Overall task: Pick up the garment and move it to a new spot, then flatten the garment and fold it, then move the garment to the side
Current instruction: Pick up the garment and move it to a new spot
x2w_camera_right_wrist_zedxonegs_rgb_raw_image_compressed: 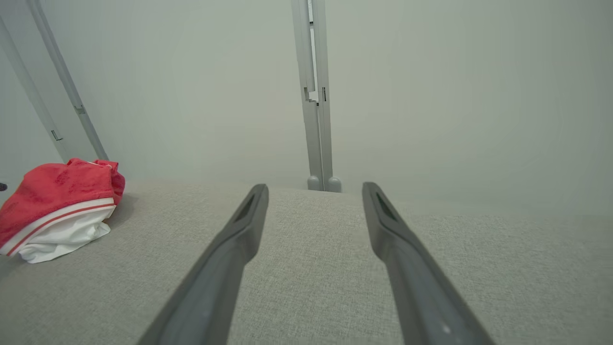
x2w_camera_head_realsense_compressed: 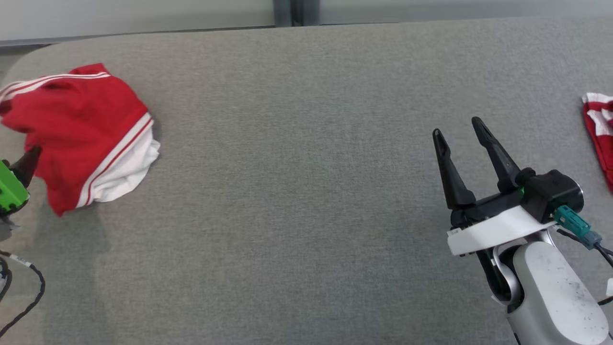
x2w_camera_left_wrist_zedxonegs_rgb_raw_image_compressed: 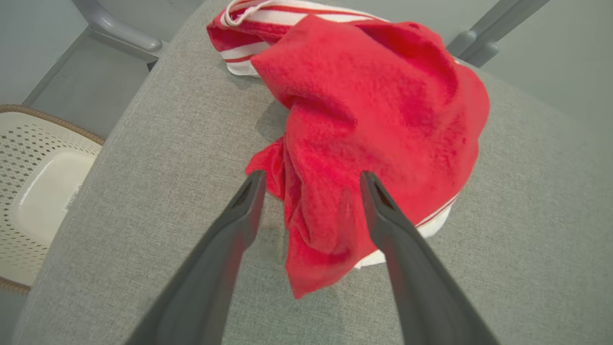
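Observation:
The garment (x2w_camera_head_realsense_compressed: 81,124) is a crumpled red piece with white stripes and a white lining, lying at the far left of the grey padded table (x2w_camera_head_realsense_compressed: 306,191). My left gripper (x2w_camera_left_wrist_zedxonegs_rgb_raw_image_compressed: 312,179) is open right at the garment's (x2w_camera_left_wrist_zedxonegs_rgb_raw_image_compressed: 373,110) near edge, with a red fold lying between its two fingers. In the head view one of its dark fingers (x2w_camera_head_realsense_compressed: 28,165) shows beside the cloth. My right gripper (x2w_camera_head_realsense_compressed: 459,129) hovers open and empty over bare table at the right, far from the garment (x2w_camera_right_wrist_zedxonegs_rgb_raw_image_compressed: 57,206), and its wrist camera looks along its open fingers (x2w_camera_right_wrist_zedxonegs_rgb_raw_image_compressed: 314,189).
A second red and white cloth (x2w_camera_head_realsense_compressed: 598,139) lies at the table's right edge. A white woven basket (x2w_camera_left_wrist_zedxonegs_rgb_raw_image_compressed: 33,191) stands on the floor beyond the table's left edge. Loose black cable (x2w_camera_head_realsense_compressed: 28,287) hangs at the lower left. Grey frame posts (x2w_camera_right_wrist_zedxonegs_rgb_raw_image_compressed: 316,96) rise behind the table.

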Robot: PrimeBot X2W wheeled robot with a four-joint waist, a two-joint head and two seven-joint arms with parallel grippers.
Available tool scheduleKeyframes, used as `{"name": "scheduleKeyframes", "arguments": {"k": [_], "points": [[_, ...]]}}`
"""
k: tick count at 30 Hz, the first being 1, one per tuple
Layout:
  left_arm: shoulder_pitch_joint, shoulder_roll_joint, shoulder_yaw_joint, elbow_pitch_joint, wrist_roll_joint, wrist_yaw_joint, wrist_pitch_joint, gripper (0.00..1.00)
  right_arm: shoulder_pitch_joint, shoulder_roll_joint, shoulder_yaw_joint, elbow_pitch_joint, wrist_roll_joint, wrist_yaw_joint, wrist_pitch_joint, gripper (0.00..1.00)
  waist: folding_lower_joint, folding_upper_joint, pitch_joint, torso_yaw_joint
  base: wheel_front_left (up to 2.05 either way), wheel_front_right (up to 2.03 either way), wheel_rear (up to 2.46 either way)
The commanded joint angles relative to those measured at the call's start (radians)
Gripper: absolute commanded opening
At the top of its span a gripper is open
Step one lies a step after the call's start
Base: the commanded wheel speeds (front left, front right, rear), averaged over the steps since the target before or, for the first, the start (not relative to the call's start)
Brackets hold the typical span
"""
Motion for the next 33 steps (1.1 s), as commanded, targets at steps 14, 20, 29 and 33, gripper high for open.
{"name": "scheduleKeyframes", "arguments": {"k": [14, 20, 29, 33], "points": [[-0.026, 0.022, -0.088, 0.117, -0.113, -0.005, 0.057, 0.00, -0.030, 0.019, 0.000, 0.007, 0.002, 0.000, -0.003, 1.00, 0.0000, 0.0000, 0.093, -0.138, 0.00, 0.00, 0.00], [-0.021, 0.051, -0.153, 0.068, -0.134, -0.005, 0.018, 0.00, -0.006, 0.028, 0.006, 0.020, 0.005, 0.000, -0.003, 1.00, 0.0000, 0.0000, 0.029, -0.127, 0.00, 0.00, 0.00], [-0.012, 0.081, -0.276, -0.105, -0.206, -0.004, -0.023, 0.00, 0.060, 0.030, -0.024, 0.042, 0.011, 0.000, -0.003, 1.00, 0.0000, 0.0000, -0.124, -0.120, 0.00, 0.00, 0.00], [-0.008, 0.080, -0.326, -0.193, -0.231, -0.004, -0.039, 0.00, 0.090, 0.029, -0.037, 0.051, 0.010, 0.000, -0.003, 1.00, 0.0000, 0.0000, -0.176, -0.129, 0.00, 0.00, 0.00]]}}
